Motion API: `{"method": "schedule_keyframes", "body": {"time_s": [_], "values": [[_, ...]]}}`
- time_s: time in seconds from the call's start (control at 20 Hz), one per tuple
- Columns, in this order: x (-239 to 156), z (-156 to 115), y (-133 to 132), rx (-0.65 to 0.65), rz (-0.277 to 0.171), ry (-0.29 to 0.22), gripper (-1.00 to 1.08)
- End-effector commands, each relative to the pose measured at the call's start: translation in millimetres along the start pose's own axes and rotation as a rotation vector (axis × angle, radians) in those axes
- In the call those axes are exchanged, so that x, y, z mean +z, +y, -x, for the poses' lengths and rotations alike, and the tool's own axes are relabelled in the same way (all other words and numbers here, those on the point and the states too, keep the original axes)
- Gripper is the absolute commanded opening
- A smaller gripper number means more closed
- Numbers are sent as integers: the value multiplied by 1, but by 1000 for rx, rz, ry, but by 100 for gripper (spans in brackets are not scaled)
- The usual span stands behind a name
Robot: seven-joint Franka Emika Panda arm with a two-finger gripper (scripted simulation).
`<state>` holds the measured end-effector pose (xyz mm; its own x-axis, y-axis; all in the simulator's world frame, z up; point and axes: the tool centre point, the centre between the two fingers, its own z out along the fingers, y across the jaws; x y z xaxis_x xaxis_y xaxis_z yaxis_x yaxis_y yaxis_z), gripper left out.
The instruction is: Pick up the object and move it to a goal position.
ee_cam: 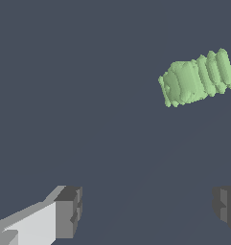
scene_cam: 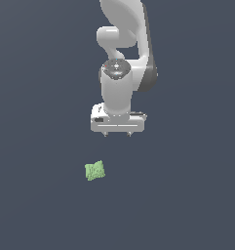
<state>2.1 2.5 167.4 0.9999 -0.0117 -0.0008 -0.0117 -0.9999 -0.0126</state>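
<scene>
The object (scene_cam: 94, 170) is a small light-green lumpy thing with ridges, lying on the dark grey floor. It also shows in the wrist view (ee_cam: 196, 78), well apart from the fingers. My gripper (scene_cam: 117, 134) hangs on the white arm above the floor, pointing down, behind the object and toward the exterior view's right of it. In the wrist view the gripper (ee_cam: 148, 208) is open and empty, with its two grey fingertips (ee_cam: 69, 210) spread wide. The object is narrower than the gap between them.
The dark grey floor (scene_cam: 187, 195) is flat and plain all around. The white arm's links (scene_cam: 124, 39) rise behind the gripper. No goal marker shows in either view.
</scene>
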Motion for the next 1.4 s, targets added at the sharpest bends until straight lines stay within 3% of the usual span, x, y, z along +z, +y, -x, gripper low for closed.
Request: {"method": "schedule_keyframes", "body": {"time_s": [0.0, 0.4, 0.75, 1.35], "values": [[0, 0, 0, 0, 0, 0, 100], [-20, -11, -21, -31, -19, 43, 100], [-19, -13, -20, -18, -19, 43, 100], [-9, -32, -2, 193, -26, 32, 100]]}}
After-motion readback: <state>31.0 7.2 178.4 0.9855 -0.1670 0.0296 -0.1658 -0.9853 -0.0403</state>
